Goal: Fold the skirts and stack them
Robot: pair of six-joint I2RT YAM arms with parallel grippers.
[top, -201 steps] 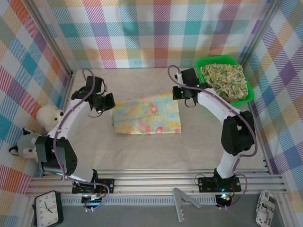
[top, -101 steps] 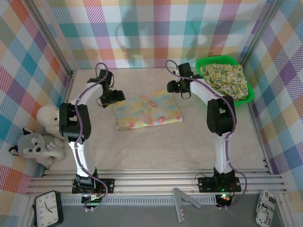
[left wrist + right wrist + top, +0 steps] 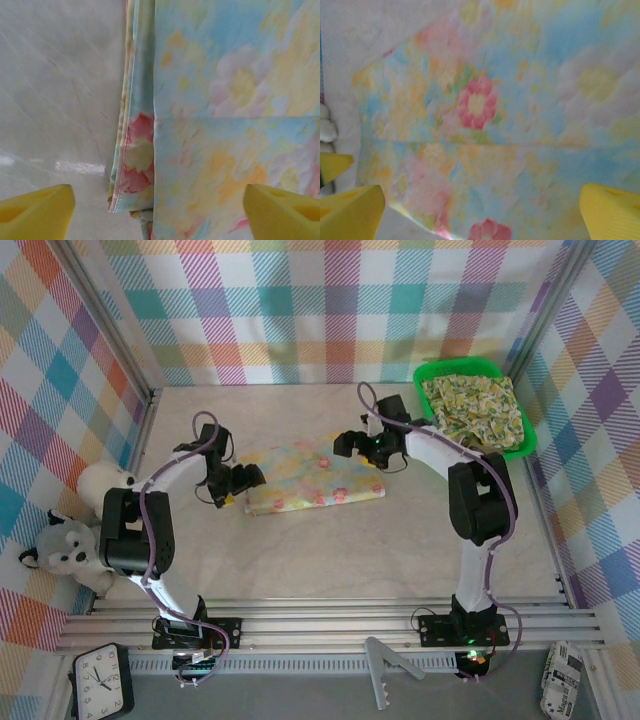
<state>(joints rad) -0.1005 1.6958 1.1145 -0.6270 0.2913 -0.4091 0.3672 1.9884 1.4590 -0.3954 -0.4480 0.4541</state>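
L+R jaws open, skirt below.

Skirt central, left gripper at its left end, right gripper over its far edge, second skirt in tray

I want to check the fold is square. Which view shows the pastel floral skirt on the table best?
The top external view: almost all of the pastel floral skirt shows there as a folded rectangle. The left wrist view gives its layered edge close up; the right wrist view, its printed surface and one corner.
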